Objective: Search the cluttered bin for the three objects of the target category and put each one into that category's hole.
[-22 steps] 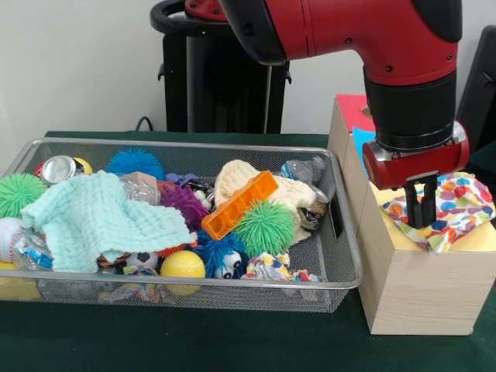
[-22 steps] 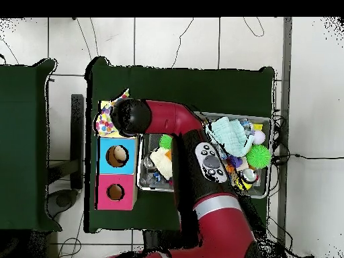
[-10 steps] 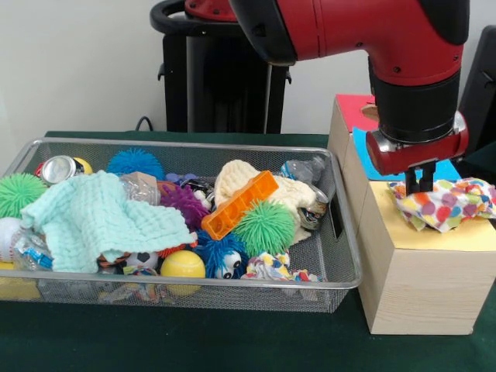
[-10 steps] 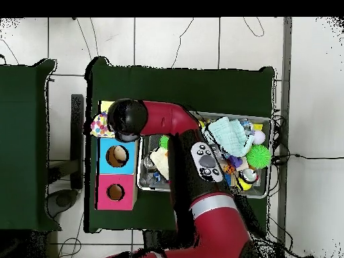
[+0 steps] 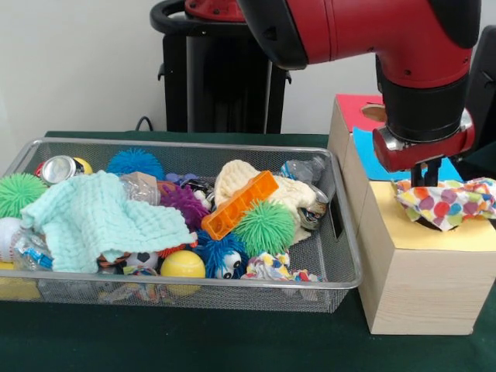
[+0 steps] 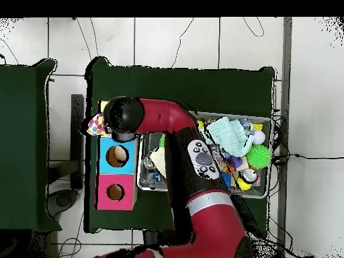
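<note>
Here, front view: end effector (image 5: 426, 177) directly above polka-dot cloth (image 5: 448, 203), fingers (image 5: 432, 172) close together with tips at the cloth's top edge; cannot tell whether clamped on the fabric. Cloth crumpled on the yellow near section of the wooden box (image 5: 403, 271), overhanging its right side. Blue and red sections farther back. Left of box, touching it: wire bin (image 5: 341, 271) on the green bench (image 5: 232, 341). In bin: mint washcloth (image 5: 93, 221) at left, orange block (image 5: 239, 204) tilted over cream cloth (image 5: 287, 190), green spiky ball (image 5: 265, 228) just near it, yellow ball (image 5: 183, 264) at near wall, crushed can (image 5: 58, 168) at far left.

Overhead view: arm hiding end effector. Polka-dot cloth (image 6: 96, 125) at box's far end, hanging past left edge. Blue hole (image 6: 117, 156) and red hole (image 6: 115, 192) uncovered.
</note>
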### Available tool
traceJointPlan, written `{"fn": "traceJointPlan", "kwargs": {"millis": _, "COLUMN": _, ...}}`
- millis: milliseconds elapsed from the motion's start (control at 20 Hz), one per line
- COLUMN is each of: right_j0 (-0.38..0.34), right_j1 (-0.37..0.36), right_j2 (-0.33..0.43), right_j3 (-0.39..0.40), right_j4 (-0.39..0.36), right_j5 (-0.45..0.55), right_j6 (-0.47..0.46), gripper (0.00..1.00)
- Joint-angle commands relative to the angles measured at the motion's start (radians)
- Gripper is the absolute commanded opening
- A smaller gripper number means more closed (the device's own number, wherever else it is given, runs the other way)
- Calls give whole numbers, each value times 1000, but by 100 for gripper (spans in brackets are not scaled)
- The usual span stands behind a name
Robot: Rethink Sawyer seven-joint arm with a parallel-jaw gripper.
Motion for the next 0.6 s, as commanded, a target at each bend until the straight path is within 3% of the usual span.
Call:
{"fn": "traceJointPlan", "kwargs": {"millis": 50, "right_j0": -57, "right_j1": 122, "right_j2": 105, "right_j3": 27, "right_j4": -34, "right_j5": -279, "right_j6": 6, "gripper": 0}}
{"fn": "traceJointPlan", "kwargs": {"millis": 200, "right_j0": -86, "right_j1": 143, "right_j2": 157, "right_j3": 33, "right_j4": -59, "right_j5": -417, "right_j6": -4, "gripper": 0}}
{"fn": "traceJointPlan", "kwargs": {"millis": 400, "right_j0": -114, "right_j1": 142, "right_j2": 198, "right_j3": 63, "right_j4": -86, "right_j5": -504, "right_j6": -8, "gripper": 0}}
{"fn": "traceJointPlan", "kwargs": {"millis": 600, "right_j0": -103, "right_j1": 146, "right_j2": 183, "right_j3": 45, "right_j4": -95, "right_j5": -461, "right_j6": 5, "gripper": 0}}
